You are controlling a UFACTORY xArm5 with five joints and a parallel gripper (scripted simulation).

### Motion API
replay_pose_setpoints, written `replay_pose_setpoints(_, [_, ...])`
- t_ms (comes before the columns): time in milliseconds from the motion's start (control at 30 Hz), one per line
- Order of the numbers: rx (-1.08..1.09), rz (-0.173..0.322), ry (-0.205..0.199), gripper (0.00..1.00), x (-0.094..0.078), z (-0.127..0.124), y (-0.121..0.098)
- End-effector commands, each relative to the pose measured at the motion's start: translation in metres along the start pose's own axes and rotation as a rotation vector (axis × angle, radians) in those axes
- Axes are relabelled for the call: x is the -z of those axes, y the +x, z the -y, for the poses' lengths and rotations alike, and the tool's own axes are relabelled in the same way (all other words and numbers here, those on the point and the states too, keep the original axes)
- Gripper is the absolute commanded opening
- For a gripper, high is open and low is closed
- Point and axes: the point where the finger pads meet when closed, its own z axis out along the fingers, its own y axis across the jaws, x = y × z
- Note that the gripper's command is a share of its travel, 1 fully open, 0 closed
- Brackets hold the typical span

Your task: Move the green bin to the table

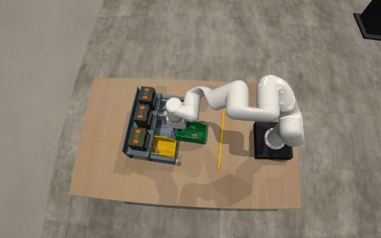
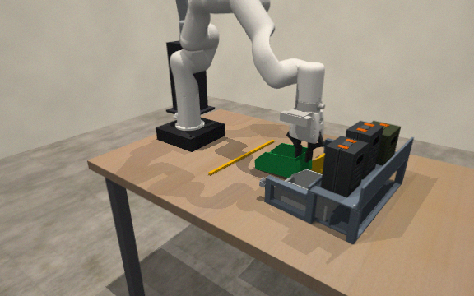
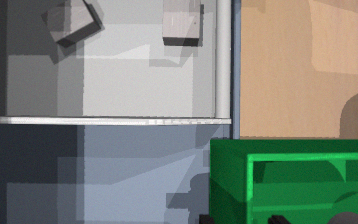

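Observation:
The green open bin (image 1: 192, 132) stands upright with its shelf-side end over the front edge of the grey-blue shelf (image 1: 151, 132). It also shows in the exterior view (image 2: 282, 162) and in the wrist view (image 3: 300, 180), with grey parts inside. My gripper (image 2: 303, 153) points down at the bin's shelf-side wall. In the wrist view the two dark fingertips stand partly open on either side of that wall, not pressed on it. In the top view the wrist hides the fingers.
On the shelf are a yellow open bin (image 1: 164, 146), a grey open bin (image 3: 130, 65) holding two grey blocks, and three dark closed bins (image 1: 141, 115) along the back. A thin yellow rod (image 1: 221, 139) lies between the green bin and the robot's black base (image 1: 272, 140).

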Motion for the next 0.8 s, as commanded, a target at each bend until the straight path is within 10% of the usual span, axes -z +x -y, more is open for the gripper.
replay_pose_setpoints(0, [0.000,-0.006,0.005,0.34,0.0022,0.0018,0.0000])
replay_pose_setpoints(700, [0.000,-0.006,0.005,0.34,0.0022,0.0018,0.0000])
replay_pose_setpoints(733, [0.000,0.000,0.005,0.12,0.0022,0.0018,0.0000])
replay_pose_setpoints(767, [0.000,0.000,0.005,0.12,0.0022,0.0018,0.0000])
